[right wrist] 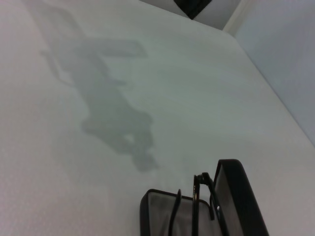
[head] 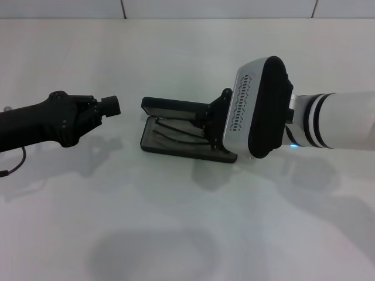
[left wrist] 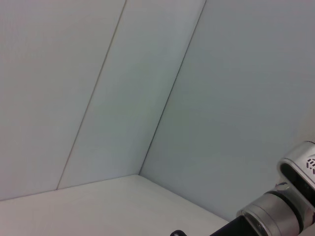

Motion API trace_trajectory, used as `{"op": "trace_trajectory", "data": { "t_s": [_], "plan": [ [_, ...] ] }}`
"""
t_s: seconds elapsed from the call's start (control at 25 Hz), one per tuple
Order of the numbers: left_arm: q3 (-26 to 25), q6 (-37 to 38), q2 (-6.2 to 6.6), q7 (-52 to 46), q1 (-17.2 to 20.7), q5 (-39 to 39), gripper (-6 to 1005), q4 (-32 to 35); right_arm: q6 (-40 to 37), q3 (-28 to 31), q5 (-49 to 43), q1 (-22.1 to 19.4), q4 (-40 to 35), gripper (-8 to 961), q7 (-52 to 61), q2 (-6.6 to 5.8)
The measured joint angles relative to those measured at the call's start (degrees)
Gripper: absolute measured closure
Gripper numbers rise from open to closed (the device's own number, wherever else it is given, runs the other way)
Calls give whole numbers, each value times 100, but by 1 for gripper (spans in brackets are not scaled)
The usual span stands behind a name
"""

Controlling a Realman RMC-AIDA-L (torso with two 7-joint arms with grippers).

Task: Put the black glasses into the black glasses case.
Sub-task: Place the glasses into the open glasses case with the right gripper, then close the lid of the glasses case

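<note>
Head view: white bench [head: 187,234] bare in the near part, only soft shadows on it. Mid-distance, the black glasses case [head: 176,130] lay open on the bench, base flat, lid [head: 173,106] standing up on the far side. The black glasses [head: 179,130] were over the base, thin dark arms crossing the grey lining.

The right pincer [head: 214,126] reached in from the right and sat at the right end of the case, its black fingers down over the base and the glasses. Could not tell whether the fingers were spread or closed, nor whether they touched the frame; the large silver and black wrist housing [head: 258,108] hid much of it.

The left pincer [head: 111,105] hung to the left of the case, apart from it, pointing toward the case's left end. Its tip looked pressed together, with nothing held.

Right wrist view: case [right wrist: 206,206] open at the near edge, glasses [right wrist: 202,196] over it with arms rising above the lining, lid upright beside them. Beyond, bare bench with the arm's shadow.

Left wrist view: only pale wall panels [left wrist: 123,98] and a strip of bench; the right arm's silver wrist [left wrist: 280,211] showed in a corner.
</note>
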Motion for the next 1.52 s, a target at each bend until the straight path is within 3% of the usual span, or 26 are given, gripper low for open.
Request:
{"op": "trace_trajectory", "data": {
  "t_s": [0.32,0.52,0.76,1.52],
  "plan": [
    [12,17,0,0,1,0,1000,-5,32,2,6,-1,-15,838,6,0],
    [10,24,0,0,15,0,1000,-9,35,5,7,-4,-37,665,8,0],
    [-8,26,0,0,27,0,1000,-8,9,5,10,-42,-157,621,8,0],
    [-17,43,-9,4,69,-2,1000,-36,-126,-319,287,-437,-874,617,-57,1]
  ]
}}
